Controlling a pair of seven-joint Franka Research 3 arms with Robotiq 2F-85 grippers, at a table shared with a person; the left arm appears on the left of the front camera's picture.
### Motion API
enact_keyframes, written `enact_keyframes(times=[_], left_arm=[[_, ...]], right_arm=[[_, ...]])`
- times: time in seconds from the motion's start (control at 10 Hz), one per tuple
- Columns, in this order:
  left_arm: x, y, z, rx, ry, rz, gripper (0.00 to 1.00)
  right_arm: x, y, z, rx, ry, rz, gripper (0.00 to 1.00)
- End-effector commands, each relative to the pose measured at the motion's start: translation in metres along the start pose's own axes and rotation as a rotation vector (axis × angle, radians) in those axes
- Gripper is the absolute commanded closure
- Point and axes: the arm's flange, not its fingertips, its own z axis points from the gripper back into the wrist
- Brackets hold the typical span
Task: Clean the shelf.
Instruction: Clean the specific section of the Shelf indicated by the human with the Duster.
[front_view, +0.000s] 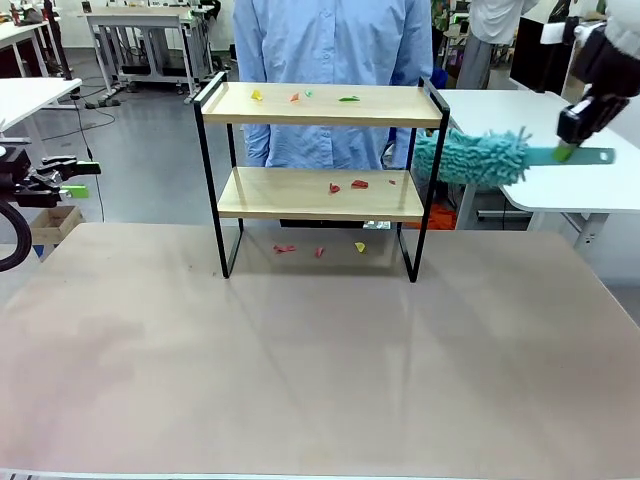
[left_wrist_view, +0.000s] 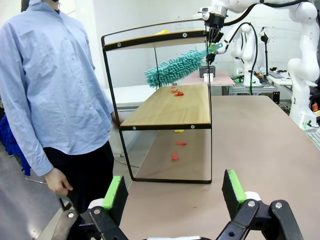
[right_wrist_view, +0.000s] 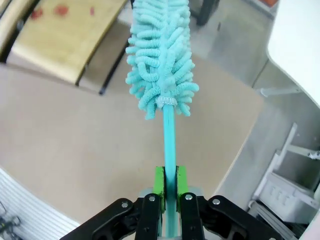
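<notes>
The shelf (front_view: 318, 105) stands at the far middle of the table, a small two-board rack on a black frame. Small coloured scraps (front_view: 300, 96) lie on its top board, red ones (front_view: 348, 185) on the lower board, and more on the table under it. My right gripper (front_view: 565, 150) is shut on the handle of a teal fluffy duster (front_view: 470, 158), held in the air right of the shelf with its head by the right rail. In the right wrist view the pads (right_wrist_view: 159, 181) clamp the duster (right_wrist_view: 162, 55) handle. My left gripper (front_view: 82, 178) hangs open at the far left, its fingers (left_wrist_view: 114, 192) wide apart.
A person in a light blue shirt (front_view: 330, 40) stands right behind the shelf, one hand (left_wrist_view: 57, 182) hanging down. A white desk (front_view: 570, 190) sits beyond the table's right far corner. The brown table (front_view: 300, 350) stretches in front of the shelf.
</notes>
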Motion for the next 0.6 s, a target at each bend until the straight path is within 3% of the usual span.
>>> enact_keyframes(times=[0.0, 0.2, 0.5], left_arm=[[0.003, 0.000, -0.001, -0.001, 0.001, -0.012, 0.00], [0.003, 0.000, -0.001, -0.001, 0.001, -0.012, 0.00], [0.003, 0.000, -0.001, -0.001, 0.001, -0.012, 0.00]], right_arm=[[-0.022, -0.004, 0.017, -0.007, 0.098, 0.099, 0.88], [-0.046, -0.002, 0.035, 0.069, 0.219, 0.173, 0.88], [-0.085, 0.020, 0.060, 0.275, 0.376, 0.442, 0.88]])
